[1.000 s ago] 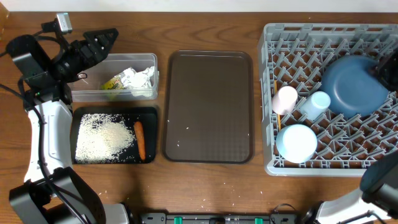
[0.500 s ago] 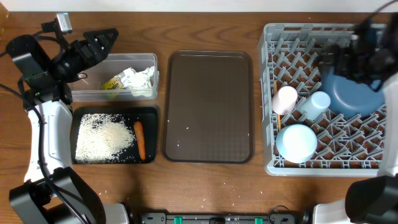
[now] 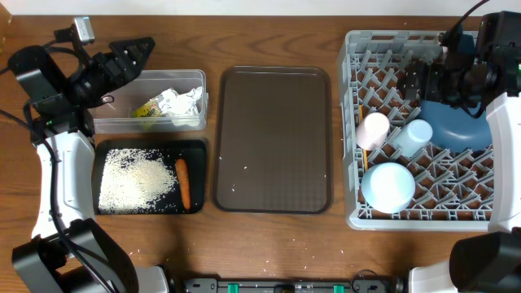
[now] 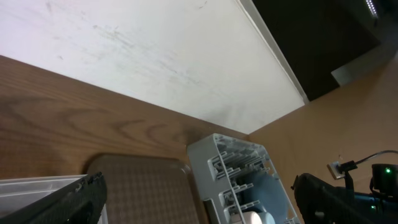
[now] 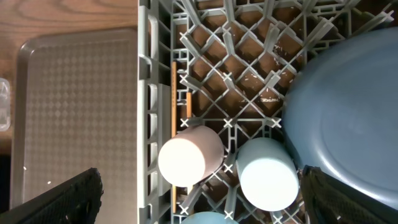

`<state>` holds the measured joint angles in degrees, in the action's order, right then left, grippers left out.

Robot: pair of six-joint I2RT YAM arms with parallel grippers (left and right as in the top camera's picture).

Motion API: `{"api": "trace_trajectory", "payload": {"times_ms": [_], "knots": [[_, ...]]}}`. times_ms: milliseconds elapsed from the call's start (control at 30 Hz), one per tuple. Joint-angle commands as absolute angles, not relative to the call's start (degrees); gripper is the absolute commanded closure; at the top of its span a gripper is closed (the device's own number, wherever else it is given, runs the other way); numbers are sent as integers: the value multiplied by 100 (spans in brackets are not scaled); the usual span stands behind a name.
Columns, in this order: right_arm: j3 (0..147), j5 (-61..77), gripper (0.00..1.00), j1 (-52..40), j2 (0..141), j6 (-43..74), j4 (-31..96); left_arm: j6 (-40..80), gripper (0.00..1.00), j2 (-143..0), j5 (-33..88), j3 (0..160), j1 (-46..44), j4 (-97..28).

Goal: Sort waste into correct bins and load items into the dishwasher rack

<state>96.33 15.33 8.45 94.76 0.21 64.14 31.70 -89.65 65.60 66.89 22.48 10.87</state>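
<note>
1. The right claw [image 3: 417, 81], upper right of the overhead frame, hangs above the dishwasher rack [image 3: 350, 81]. Its wrist view shows both fingers spread wide with nothing between them.
2. Below it, the pale pink cup [image 5: 189, 155] and the light-blue cup [image 5: 267, 173] sit side by side. The dark-blue plate [image 5: 348, 118] fills the right of that view, and the wooden chopsticks [image 5: 173, 99] lie along the rack's left wall. The light-blue bowl [image 3: 388, 185] sits lower in the rack.
3. The plate is probably the heaviest piece: stiff, smooth and breakable, best pinched at its rim. The cups look light, so a grip across the wall should do.
4. The left claw [image 3: 134, 50], upper left, is also wide open and empty, over the corner of the clear tub [image 3: 191, 75] that holds the paper wrapper [image 3: 175, 103], which looks soft and nearly weightless.
5. The black tray [image 3: 151, 144] below carries the rice [image 3: 138, 179] and the carrot piece [image 3: 182, 183]. The brown serving tray [image 3: 273, 138] lies mid-frame. A few stray grains on the worktop [image 3: 269, 41] look too small to pinch.
</note>
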Motion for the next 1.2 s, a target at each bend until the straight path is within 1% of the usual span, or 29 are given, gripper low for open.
{"api": "trace_trajectory", "payload": {"times_ms": [0,433,567,900,1167], "knots": [[9721,1479,1,821,9397,-73,6427,3177,2,-8868,6617,6775,2274,1096],[9701,1479,1,805,9522,-73,6431,3177,2,-8868,6617,6775,2274,1096],[9701,1479,1,779,9303,-73,6431,3177,2,-8868,6617,6775,2274,1096],[9701,1479,1,762,7649,-73,6431,3177,2,-8868,6617,6775,2274,1096],[9701,1479,1,484,6136,-73,6431,3177,2,-8868,6617,6775,2274,1096]]}}
